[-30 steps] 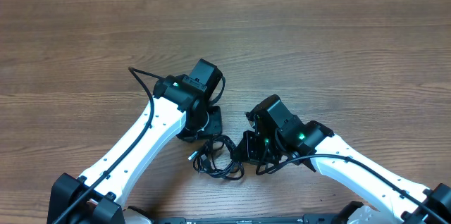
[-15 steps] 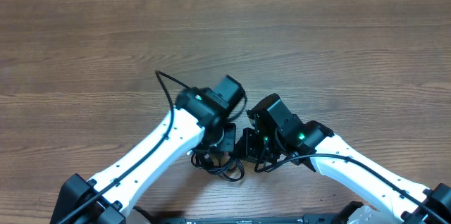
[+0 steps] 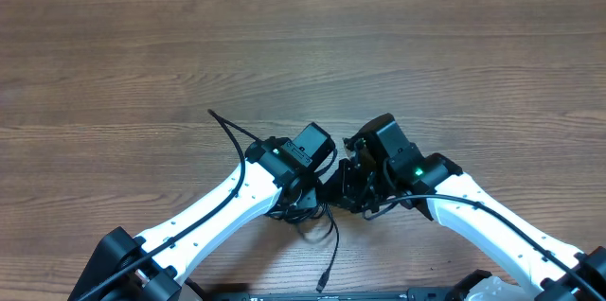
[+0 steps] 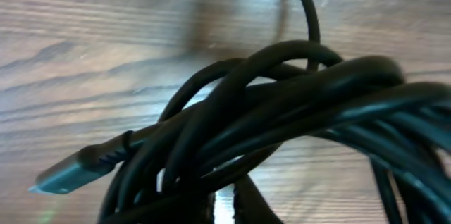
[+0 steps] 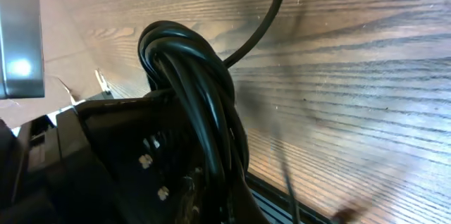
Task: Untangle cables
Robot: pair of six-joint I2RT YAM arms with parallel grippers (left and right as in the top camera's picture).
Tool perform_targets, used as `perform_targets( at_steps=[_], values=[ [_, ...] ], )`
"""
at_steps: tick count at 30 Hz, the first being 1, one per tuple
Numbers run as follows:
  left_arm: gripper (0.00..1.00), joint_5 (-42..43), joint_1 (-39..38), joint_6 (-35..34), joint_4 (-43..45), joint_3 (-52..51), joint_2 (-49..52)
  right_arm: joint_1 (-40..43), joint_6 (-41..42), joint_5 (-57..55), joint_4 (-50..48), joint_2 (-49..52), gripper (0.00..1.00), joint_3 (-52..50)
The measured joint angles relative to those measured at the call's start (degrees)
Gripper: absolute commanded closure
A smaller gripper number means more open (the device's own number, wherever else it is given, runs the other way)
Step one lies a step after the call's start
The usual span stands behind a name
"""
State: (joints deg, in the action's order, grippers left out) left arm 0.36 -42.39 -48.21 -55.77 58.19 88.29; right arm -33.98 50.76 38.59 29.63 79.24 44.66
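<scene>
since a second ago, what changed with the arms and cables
The left arm swung in over the cables, toward the right arm. The cables' loop bunched up; one plug end now trails toward the near edge. The right jaws stayed shut, barely shifting.

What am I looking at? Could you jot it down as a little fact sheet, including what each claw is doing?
Surface: wooden table
Items: cables, a tangled black bundle
Loose end: one cord trails toward the robot's side, plug at its tip
Right claw: shut on the bundle
Left claw: at the bundle, grip unclear
Spacing: claws close together, bundle between them
</scene>
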Motion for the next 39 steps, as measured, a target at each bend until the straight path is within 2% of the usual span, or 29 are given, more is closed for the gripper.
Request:
perform_targets(
  at_steps=[3, 7, 9, 11, 13, 14, 19, 26, 29, 32, 35, 39],
  values=[
    [0.70, 0.5, 0.0, 0.2, 1.2, 0.0, 0.0, 0.2, 0.0, 0.2, 0.2, 0.0, 0.96, 0.0],
    [0.57, 2.4, 0.5, 1.0, -0.5, 1.0, 0.0, 0.1, 0.0, 0.5, 1.6, 0.0, 0.96, 0.0],
    [0.54, 3.3, 1.5, 1.6, -2.2, 2.7, -0.3, 0.1, 0.0, 0.4, 1.7, 0.0, 0.96, 0.0],
    [0.45, 3.7, 3.2, 2.3, -4.1, 5.1, -1.3, 0.1, 0.0, 0.2, 1.7, 0.0, 0.96, 0.0],
    [0.30, 3.0, 5.6, 3.2, -5.9, 7.5, -3.3, 0.3, 0.0, -0.4, 2.2, 0.0, 0.96, 0.0],
    [0.28, 2.6, 6.7, 3.4, -6.4, 8.6, -4.3, 0.3, 0.0, -0.5, 2.6, 0.0, 0.96, 0.0],
    [0.27, 1.0, 12.2, 3.8, -8.9, 15.0, -11.8, 0.5, -1.0, -0.5, 2.6, 0.0, 0.96, 0.0],
    [0.24, -0.2, 15.9, 2.3, -15.6, 16.2, -25.8, 0.5, -4.3, -0.3, -1.6, 0.0, 0.96, 0.0],
    [0.12, -0.7, 15.9, -0.1, -17.0, 15.8, -32.6, 0.5, -4.5, 0.1, -4.8, 0.0, 0.96, 0.0],
    [0.00, -1.0, 15.9, -3.8, -17.7, 12.1, -40.5, 0.5, -3.7, 0.5, -8.5, 0.0, 0.96, 0.0],
    [0.00, -0.4, 15.9, -8.5, -17.5, 5.8, -48.1, 0.5, -1.8, 0.7, -11.9, 0.0, 0.96, 0.0],
    [0.00, 3.4, 15.9, -15.0, -10.3, -4.3, -52.9, 0.5, 1.9, 1.0, -16.1, 0.0, 0.96, 0.0]
  ],
)
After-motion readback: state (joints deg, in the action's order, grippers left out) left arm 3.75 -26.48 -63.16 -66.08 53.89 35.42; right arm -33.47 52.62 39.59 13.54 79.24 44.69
